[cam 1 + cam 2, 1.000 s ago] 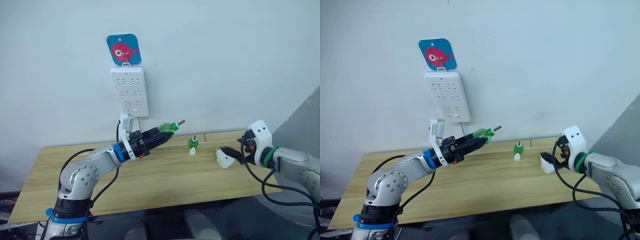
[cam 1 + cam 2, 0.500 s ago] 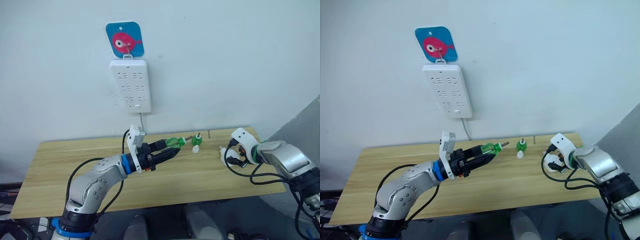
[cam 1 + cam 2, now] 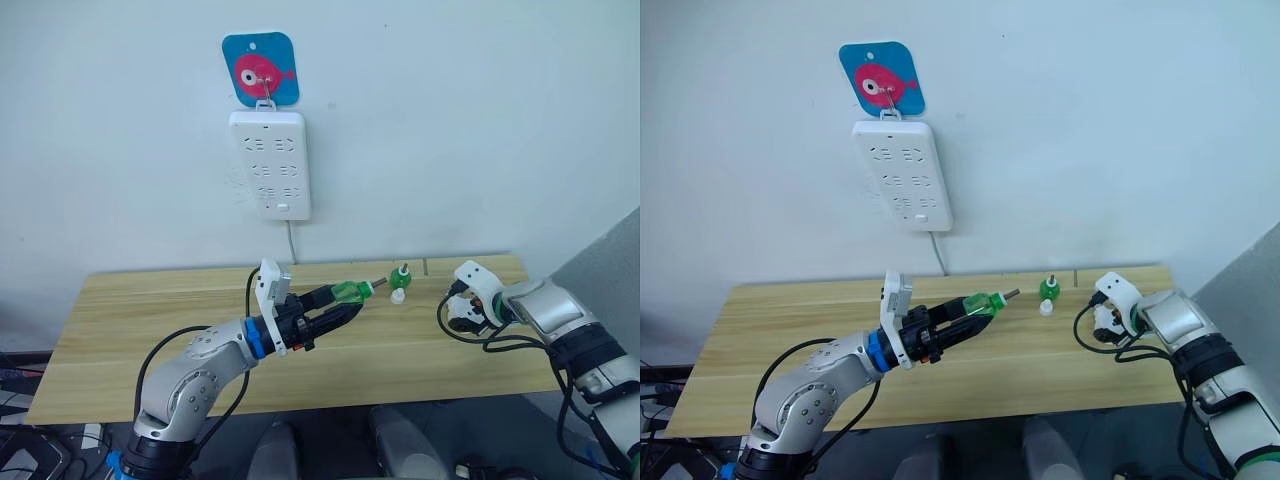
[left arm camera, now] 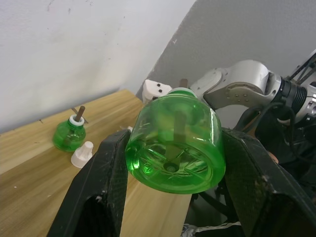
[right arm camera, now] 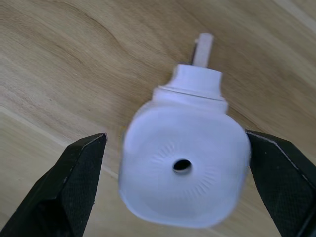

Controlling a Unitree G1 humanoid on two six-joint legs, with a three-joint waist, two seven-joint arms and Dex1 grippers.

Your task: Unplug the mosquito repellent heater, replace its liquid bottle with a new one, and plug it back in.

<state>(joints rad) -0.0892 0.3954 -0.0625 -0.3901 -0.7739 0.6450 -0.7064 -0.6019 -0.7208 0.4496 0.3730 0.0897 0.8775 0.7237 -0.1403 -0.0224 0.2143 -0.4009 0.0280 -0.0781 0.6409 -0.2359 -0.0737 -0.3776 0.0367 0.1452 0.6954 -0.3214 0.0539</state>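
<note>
The right gripper (image 5: 177,197) now straddles the mosquito repellent heater (image 5: 185,163), fingers apart, near the table's (image 3: 150,340) right edge. The left gripper (image 4: 170,163) still clamps a green bottle (image 4: 174,143); another bottle (image 3: 401,276) and white cap (image 3: 397,296) stand between.

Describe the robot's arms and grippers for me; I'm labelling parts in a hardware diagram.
Both arms are silver-grey metal with rounded joints and loose black cables looping alongside. The left arm has a blue band at the wrist, the right arm a green one. Each wrist carries a white plastic housing. The left gripper and right gripper each have two black, wedge-shaped fingers.
</note>
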